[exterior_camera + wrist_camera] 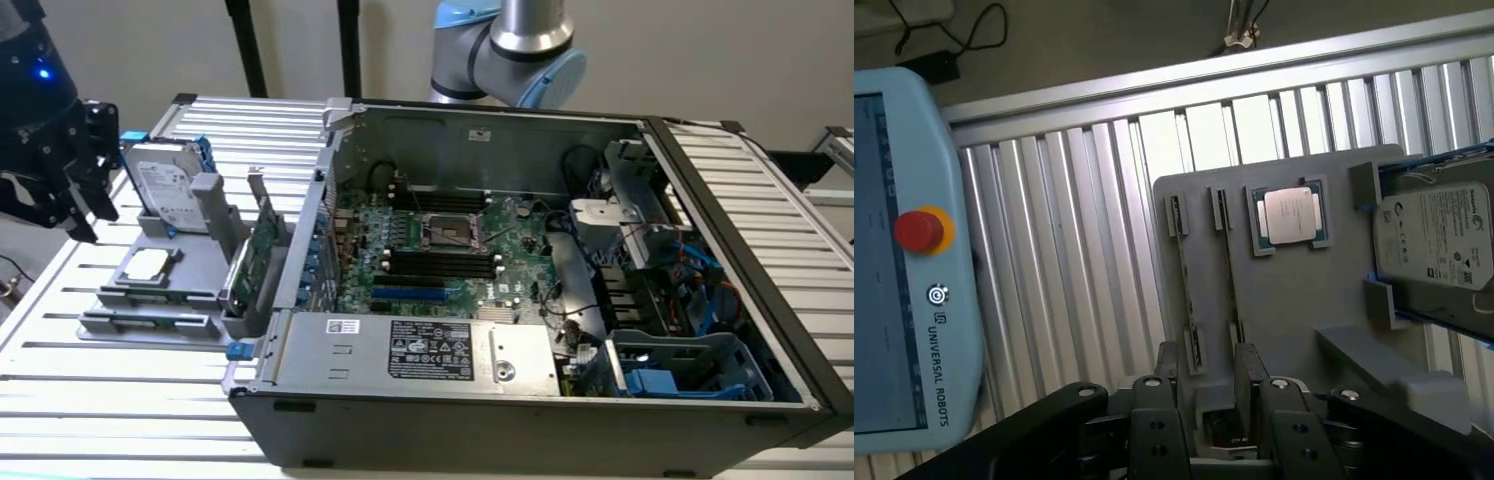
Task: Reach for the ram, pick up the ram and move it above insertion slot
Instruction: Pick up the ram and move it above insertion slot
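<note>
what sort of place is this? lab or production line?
Probably a robotics lab bench for PC assembly: open desktop computer case on a slatted aluminium table, grey fixture tray holding a CPU and hard drive, Universal Robots teach pendant alongside.

Slatted metal table (120, 410), pale silver, ribbed all over. Directly on it: open computer case (534, 430), dark grey, toward the exterior view's right; flat grey parts tray (1294, 300), just beside the case, on the exterior view's left. Control tablet (904, 250) with red button at table edge; contact with slats not determinable.
</note>
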